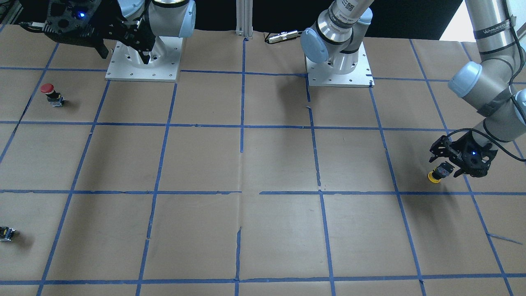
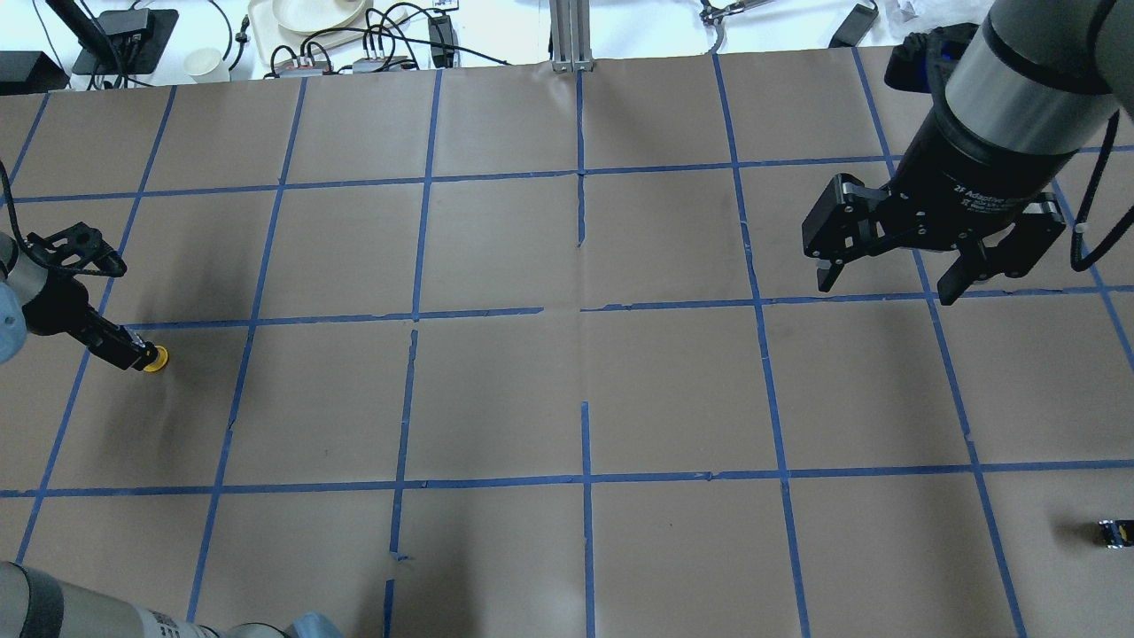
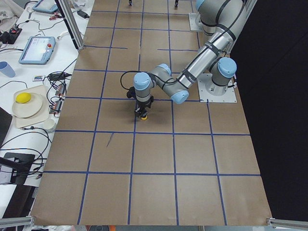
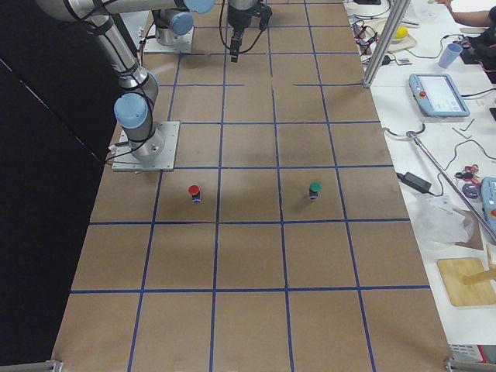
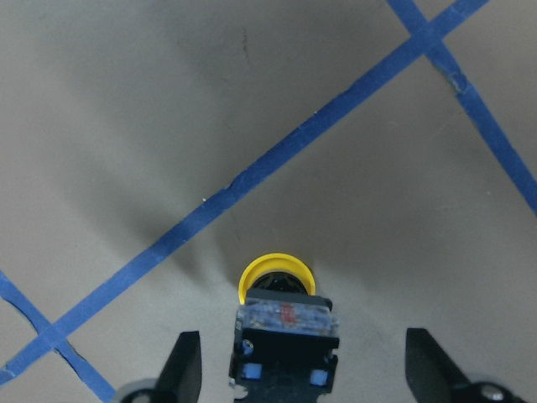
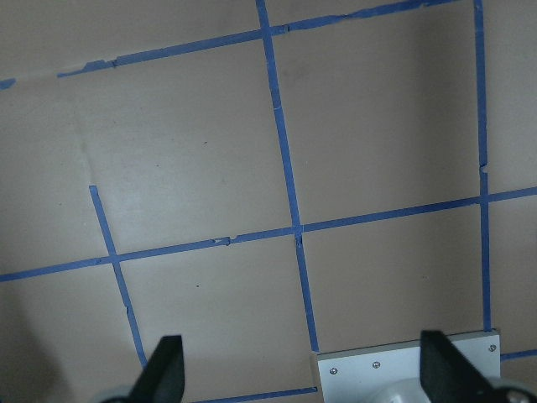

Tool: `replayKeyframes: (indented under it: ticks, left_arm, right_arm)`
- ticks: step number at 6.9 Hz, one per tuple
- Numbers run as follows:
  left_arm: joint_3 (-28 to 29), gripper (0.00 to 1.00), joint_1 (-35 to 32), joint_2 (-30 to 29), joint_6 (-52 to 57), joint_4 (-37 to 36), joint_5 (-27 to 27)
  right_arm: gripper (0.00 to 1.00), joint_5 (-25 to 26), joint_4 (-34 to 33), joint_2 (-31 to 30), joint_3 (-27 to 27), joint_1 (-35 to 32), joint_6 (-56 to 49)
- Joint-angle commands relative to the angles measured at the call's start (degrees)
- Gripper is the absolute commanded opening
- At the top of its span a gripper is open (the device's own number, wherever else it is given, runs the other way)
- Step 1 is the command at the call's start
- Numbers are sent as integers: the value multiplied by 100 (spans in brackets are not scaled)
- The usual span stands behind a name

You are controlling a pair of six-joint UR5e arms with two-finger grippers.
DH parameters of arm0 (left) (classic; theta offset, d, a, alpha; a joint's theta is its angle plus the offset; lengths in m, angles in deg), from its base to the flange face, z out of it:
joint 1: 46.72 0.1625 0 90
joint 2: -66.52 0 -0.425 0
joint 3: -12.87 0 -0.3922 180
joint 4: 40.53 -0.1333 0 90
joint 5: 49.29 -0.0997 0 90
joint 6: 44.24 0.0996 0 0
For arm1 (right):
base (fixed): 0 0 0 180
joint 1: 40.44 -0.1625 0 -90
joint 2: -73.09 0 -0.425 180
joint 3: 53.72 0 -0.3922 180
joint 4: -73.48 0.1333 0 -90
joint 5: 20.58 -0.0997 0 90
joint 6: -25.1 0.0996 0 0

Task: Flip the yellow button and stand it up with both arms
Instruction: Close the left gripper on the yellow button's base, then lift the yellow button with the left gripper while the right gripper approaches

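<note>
The yellow button [image 1: 434, 176] rests on the brown paper at the table's left end, its yellow cap [image 5: 275, 275] pointing away from the gripper and its dark body [image 5: 285, 340] toward it. My left gripper [image 1: 444, 166] is low over it, and it also shows in the overhead view [image 2: 131, 353] beside the cap [image 2: 157, 360]. In the left wrist view the fingers [image 5: 183, 369] stand wide apart on either side of the body without touching it. My right gripper [image 2: 888, 291] hangs high above the table's right half, open and empty, and its fingers [image 6: 164, 369] show paper and the edge of a base plate between them.
A red-capped button [image 1: 49, 93] stands near the right arm's base plate [image 1: 123, 74]. A green-capped button [image 4: 315, 189] stands further out. The left arm's base plate [image 1: 320, 80] is at the back.
</note>
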Motion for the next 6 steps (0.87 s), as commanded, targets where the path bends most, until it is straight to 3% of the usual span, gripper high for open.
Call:
replayKeyframes:
  ticks: [1, 2, 4, 5, 6]
  left_arm:
    - [12, 33, -22, -11, -32, -10, -178]
    - [29, 23, -83, 41, -67, -18, -353]
    - [108, 19, -232, 241, -7, 60, -320]
    - [283, 19, -337, 479, -119, 574, 19]
    - [476, 19, -486, 899, -529, 1571, 519]
  right_arm:
    - [100, 72, 46, -15, 8, 5, -4]
    - [100, 81, 151, -232, -27, 5, -4]
    - [100, 72, 328, -551, -185, 5, -21]
    - [100, 55, 293, -534, -186, 5, -21]
    - [100, 72, 249, -499, -133, 14, -21]
